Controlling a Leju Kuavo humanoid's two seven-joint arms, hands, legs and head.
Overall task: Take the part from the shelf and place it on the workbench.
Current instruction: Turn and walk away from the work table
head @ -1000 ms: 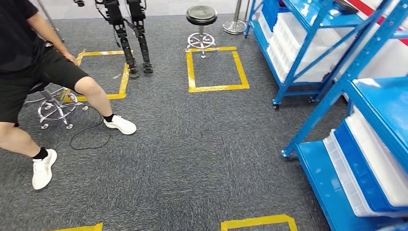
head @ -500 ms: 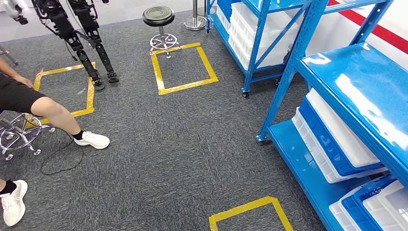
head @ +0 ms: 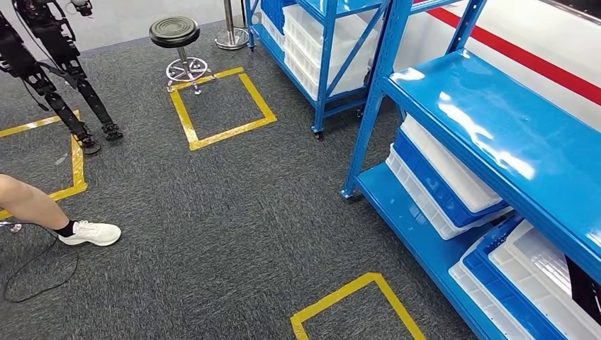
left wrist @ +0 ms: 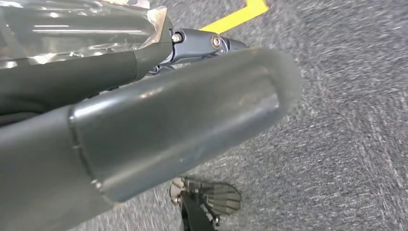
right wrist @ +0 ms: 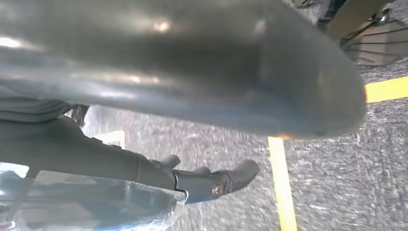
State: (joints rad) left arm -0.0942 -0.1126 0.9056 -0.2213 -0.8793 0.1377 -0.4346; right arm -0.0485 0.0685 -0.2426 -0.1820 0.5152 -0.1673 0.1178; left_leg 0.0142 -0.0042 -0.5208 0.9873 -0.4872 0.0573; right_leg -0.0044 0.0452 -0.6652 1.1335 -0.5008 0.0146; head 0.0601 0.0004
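A blue metal shelf (head: 496,134) stands close on my right, with white and blue bins (head: 453,184) on its lower level. A dark thing (head: 585,292) lies in the nearest bin at the picture's edge; I cannot tell what it is. My left hand (left wrist: 144,120) hangs over the grey carpet, its thick thumb and dark fingers (left wrist: 202,41) stretched out with nothing between them. My right hand (right wrist: 168,72) hangs the same way, its fingers (right wrist: 211,183) extended and apart from the thumb. A shiny clear film lies behind the fingers of each hand.
A second blue shelf (head: 319,42) with white bins stands farther back. Yellow tape squares (head: 220,106) (head: 354,304) mark the carpet. A black stool (head: 175,32), another robot's legs (head: 64,85), and a person's leg with a white shoe (head: 88,232) are at the left.
The whole view has swung to the right: the shelf now takes up more of the picture, while the person, the stool and the standing robot have slid left.
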